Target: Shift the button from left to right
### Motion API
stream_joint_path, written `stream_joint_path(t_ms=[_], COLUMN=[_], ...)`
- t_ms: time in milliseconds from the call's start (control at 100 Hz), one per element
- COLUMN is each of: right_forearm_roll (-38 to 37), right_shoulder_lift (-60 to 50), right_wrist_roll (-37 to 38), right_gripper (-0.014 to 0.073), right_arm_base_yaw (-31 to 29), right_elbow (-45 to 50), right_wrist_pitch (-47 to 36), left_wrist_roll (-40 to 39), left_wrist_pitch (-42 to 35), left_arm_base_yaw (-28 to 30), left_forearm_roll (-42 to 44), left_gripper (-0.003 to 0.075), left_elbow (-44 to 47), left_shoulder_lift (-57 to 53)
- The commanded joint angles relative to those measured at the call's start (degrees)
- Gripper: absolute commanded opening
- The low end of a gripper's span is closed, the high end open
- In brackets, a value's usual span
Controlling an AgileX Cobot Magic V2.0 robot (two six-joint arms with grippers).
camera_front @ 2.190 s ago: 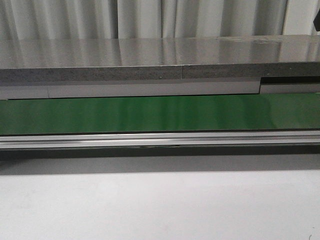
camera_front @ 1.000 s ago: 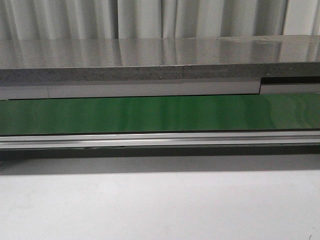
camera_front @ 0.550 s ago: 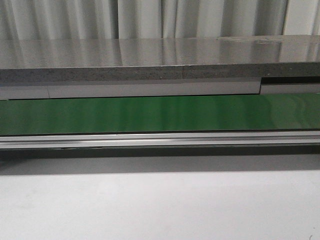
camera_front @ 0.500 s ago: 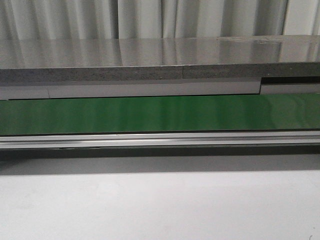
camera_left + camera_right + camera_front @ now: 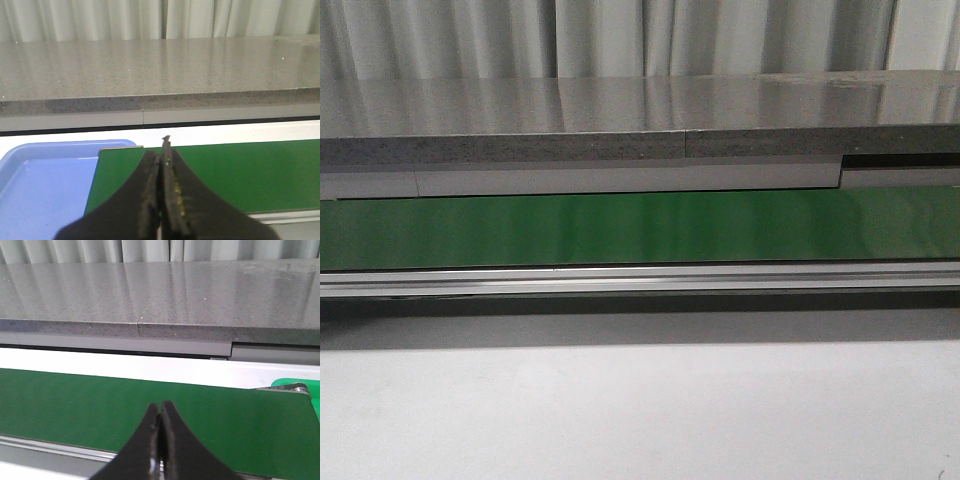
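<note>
Front view: green conveyor belt (image 5: pixel 640 228) runs across, grey counter (image 5: pixel 620 120) behind it, white table (image 5: pixel 640 410) in front. No button, no arm visible.

Left wrist view: left pincer (image 5: pixel 161 200) pressed together, empty, over the belt's end beside a blue tray (image 5: pixel 45 185). Tray looks bare.

Right wrist view: right pincer (image 5: pixel 160 445) together, empty, above the belt; green tray corner (image 5: pixel 295 384) past the belt's end.

Button not in any view. Likely the waiting/start step; next the button must be found and the left pincer parted.
</note>
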Motion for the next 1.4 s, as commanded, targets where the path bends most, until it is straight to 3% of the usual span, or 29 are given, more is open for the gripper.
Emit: stream_joint_path(t_ms=[0, 390, 640, 830, 1390], right_forearm_roll=[0.1, -6.2, -15.2, -15.2, -15.2], right_shoulder_lift=[-0.1, -8.9, -21.6, -29.7, -29.5], right_wrist_roll=[-0.1, 1.1, 12.4, 14.8, 14.8], right_gripper=[-0.0067, -0.0067, -0.0067, -0.0067, -0.0067], right_arm_base_yaw=[0.1, 0.1, -2.7, -4.5, -4.5], right_elbow=[-1.4, 1.0, 9.9, 15.6, 20.9], right_wrist_pitch=[-3.9, -1.4, -1.4, -1.4, -5.8], left_wrist_roll=[0.0, 0.0, 0.0, 0.0, 0.0], left_wrist_pitch=[-4.8, -4.8, -4.8, -4.8, -4.9], left_arm_base_yaw=[-0.4, -0.4, -0.4, -0.4, -0.4], left_forearm_roll=[-0.7, -0.7, -0.7, -0.7, -0.7], left_gripper=[-0.002, -0.002, -0.002, -0.002, -0.002], left_elbow=[-1.5, -1.5, -1.5, -1.5, -1.5], left_shoulder_lift=[0.3, 0.3, 0.3, 0.3, 0.3])
